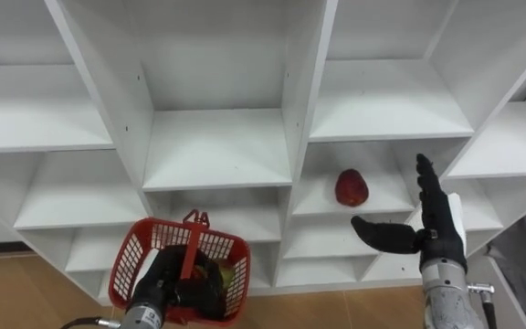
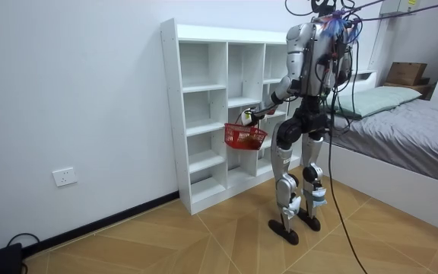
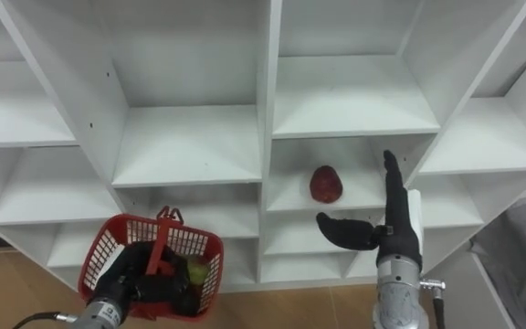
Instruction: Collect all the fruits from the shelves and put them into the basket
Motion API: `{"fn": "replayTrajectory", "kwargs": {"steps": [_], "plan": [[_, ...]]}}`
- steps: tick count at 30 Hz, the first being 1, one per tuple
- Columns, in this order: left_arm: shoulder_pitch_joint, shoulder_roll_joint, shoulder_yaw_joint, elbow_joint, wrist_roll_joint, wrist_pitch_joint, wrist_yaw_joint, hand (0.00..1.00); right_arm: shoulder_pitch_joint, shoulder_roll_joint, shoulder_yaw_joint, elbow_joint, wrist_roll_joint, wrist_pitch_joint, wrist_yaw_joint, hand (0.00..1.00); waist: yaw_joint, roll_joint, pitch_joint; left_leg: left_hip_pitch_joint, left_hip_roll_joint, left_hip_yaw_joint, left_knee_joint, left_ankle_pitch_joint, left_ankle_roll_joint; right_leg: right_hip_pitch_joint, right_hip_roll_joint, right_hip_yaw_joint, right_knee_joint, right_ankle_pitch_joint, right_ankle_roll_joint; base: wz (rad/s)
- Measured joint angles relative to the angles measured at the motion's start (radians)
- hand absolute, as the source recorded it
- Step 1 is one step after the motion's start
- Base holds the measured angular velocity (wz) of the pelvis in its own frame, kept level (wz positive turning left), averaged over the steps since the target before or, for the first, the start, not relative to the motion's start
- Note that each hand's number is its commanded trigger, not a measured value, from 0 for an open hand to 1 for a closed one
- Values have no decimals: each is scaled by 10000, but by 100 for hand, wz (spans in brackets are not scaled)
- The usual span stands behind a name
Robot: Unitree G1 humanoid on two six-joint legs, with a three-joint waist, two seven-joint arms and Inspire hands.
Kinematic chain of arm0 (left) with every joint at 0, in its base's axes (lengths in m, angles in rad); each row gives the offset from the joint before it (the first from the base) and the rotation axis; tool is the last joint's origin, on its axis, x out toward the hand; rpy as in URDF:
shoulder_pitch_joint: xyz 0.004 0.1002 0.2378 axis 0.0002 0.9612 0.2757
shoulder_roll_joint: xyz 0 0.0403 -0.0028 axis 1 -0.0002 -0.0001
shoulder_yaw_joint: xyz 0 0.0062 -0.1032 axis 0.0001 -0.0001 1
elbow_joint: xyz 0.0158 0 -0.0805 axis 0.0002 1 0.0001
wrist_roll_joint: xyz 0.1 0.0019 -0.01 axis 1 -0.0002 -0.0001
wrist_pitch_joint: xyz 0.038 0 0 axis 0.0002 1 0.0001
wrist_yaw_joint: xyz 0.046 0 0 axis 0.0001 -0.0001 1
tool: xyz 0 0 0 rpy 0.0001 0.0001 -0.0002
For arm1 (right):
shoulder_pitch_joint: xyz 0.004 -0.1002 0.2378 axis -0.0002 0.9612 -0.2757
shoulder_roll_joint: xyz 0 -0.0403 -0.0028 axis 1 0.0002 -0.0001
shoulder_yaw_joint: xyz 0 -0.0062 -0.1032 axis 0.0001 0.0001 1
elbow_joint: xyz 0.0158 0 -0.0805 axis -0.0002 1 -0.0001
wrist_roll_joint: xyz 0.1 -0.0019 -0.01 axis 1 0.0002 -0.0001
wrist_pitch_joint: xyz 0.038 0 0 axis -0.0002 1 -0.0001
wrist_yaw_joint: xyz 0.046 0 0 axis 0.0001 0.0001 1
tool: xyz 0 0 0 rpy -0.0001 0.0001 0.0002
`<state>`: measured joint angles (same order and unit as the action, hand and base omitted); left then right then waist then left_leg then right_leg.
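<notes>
My left hand [image 1: 167,285] grips the handle of the red basket [image 1: 128,265]. The red apple [image 1: 351,187] lies on a closet shelf [image 1: 318,199], just up-left of my right hand [image 1: 432,227], whose fingers are apart. I judge I am reaching; next it must close around the apple.

Showing a dark red apple [image 1: 352,187] sitting alone in a middle compartment of the white closet [image 1: 217,151], and a yellow-green fruit [image 1: 227,271] lying inside the red mesh basket [image 1: 128,270] held before the lower shelves.
</notes>
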<state>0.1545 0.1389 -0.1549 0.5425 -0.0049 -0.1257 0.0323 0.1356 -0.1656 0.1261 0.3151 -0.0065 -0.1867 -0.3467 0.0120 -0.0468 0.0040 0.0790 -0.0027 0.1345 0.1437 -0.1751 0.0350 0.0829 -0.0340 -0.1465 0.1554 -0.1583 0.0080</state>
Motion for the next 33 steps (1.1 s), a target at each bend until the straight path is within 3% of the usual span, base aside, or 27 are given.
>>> {"fn": "replayTrajectory", "kwargs": {"steps": [6, 9, 12, 21, 27, 33], "plan": [[1, 3, 48, -19, -9, 0, -126, 100, -98, -89, -3, 3, 0, 0, -1, 0, 224, -26, 22, -17, 5, -24, 1, 0, 0, -6, -1, -37, 8, 0, 0, 1], [4, 72, 98, -56, -9, 0, -303, 100, -327, -347, 3, 30, 43, 0, 2, 0, 254, -39, 37, -86, -1, -67, 2, 0, -1, -42, -15, -118, 12, 0, 0, 6], [26, 90, 241, -56, -4, 9, -458, 100, -847, -553, -19, 543, 108, 3, -3, 0, 250, -106, 37, -342, -8, -198, 92, 4, -3, -172, -30, -274, 38, 0, 0, 14], [98, 133, 227, 202, -6, 44, -619, 100, -2215, -574, -375, 1805, 191, 31, -48, 0, 251, -149, 59, -943, -92, -784, 423, 11, 6, -486, -153, -1006, 153, -9, 13, 19], [167, 170, 79, 201, -3, 167, -617, 100, -2878, -619, -286, 2408, 771, 54, -229, 0, 518, -163, 81, -1380, -105, -905, 569, 31, 29, -780, -183, -1222, 186, -10, 15, 9], [140, 387, 136, 237, -5, 278, -691, 100, -3944, -739, -306, 3543, 800, 70, -406, 0, 665, -305, 189, -1918, -131, -1101, 610, 162, 23, -1291, -213, -1328, 336, -10, 11, 8]]}}
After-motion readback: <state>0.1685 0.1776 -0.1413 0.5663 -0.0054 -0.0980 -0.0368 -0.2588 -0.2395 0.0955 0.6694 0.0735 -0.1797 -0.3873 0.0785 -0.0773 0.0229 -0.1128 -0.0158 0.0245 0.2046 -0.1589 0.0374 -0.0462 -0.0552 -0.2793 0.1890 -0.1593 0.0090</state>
